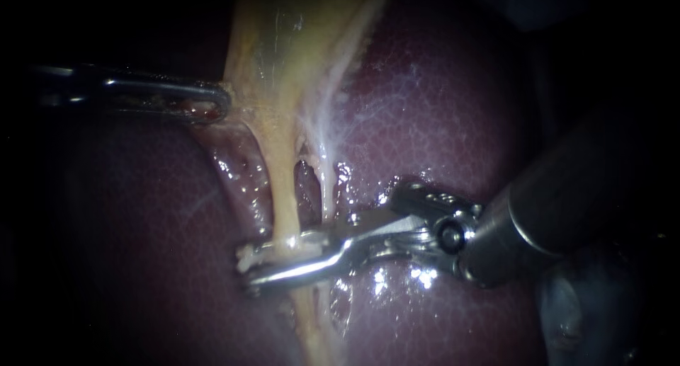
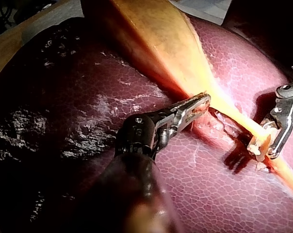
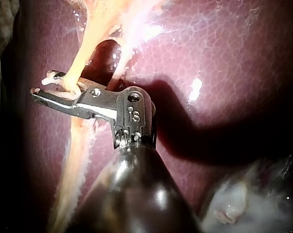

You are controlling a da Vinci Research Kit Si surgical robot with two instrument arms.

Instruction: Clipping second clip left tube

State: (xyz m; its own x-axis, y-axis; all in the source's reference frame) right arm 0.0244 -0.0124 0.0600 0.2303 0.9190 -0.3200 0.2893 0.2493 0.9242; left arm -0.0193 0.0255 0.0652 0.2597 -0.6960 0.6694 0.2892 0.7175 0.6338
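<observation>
- My left instrument [image 1: 219,103] has its jaws clamped on the gallbladder [image 1: 283,47] edge.
- My right instrument [image 1: 246,269] has its jaws open around the left tube [image 1: 283,203], with a white clip [image 1: 244,255] between them.

Left instrument [image 1: 221,103] comes in flat, jaws clamped on the gallbladder [image 1: 280,47] edge. Right instrument [image 1: 249,268] angles in, wrist bent, jaws open around the left tube [image 1: 283,196], I think.
</observation>
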